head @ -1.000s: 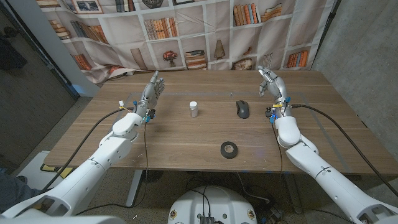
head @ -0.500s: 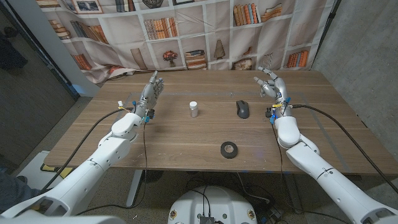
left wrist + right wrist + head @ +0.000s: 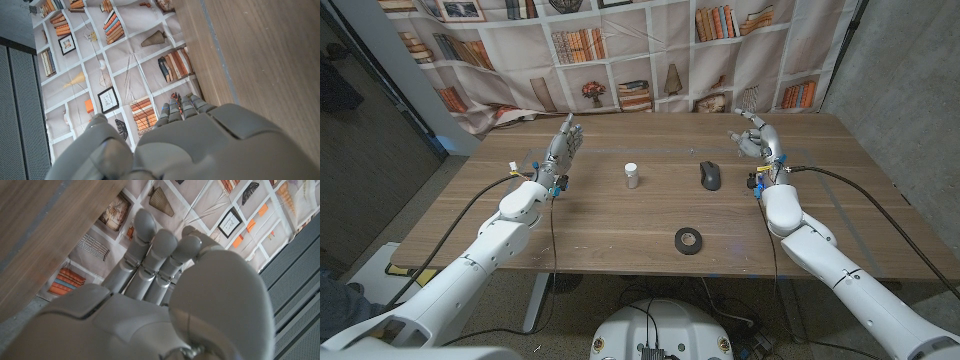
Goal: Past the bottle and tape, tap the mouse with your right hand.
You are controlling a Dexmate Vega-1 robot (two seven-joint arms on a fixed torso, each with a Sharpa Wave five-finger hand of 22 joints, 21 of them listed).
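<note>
The black mouse (image 3: 710, 175) lies on the wooden table (image 3: 620, 225), right of centre. To its left stands a small white bottle (image 3: 632, 176). A black tape roll (image 3: 688, 240) lies nearer the front edge. My right hand (image 3: 757, 143) hovers right of and slightly beyond the mouse, apart from it, holding nothing, with its fingers bent over toward the mouse; the right wrist view shows its back (image 3: 150, 295) with the fingers close together. Over the table's left part my left hand (image 3: 563, 147) is held level, pointing to the far edge, with fingers straight and nothing in it, its back (image 3: 200, 145) also in the left wrist view.
A cloth printed with bookshelves (image 3: 620, 60) hangs behind the table's far edge. Cables run along both forearms. Bare tabletop lies between my right hand and the mouse.
My right hand has come down a little and has tipped slightly. The left hand, bottle, tape and mouse have not moved.
</note>
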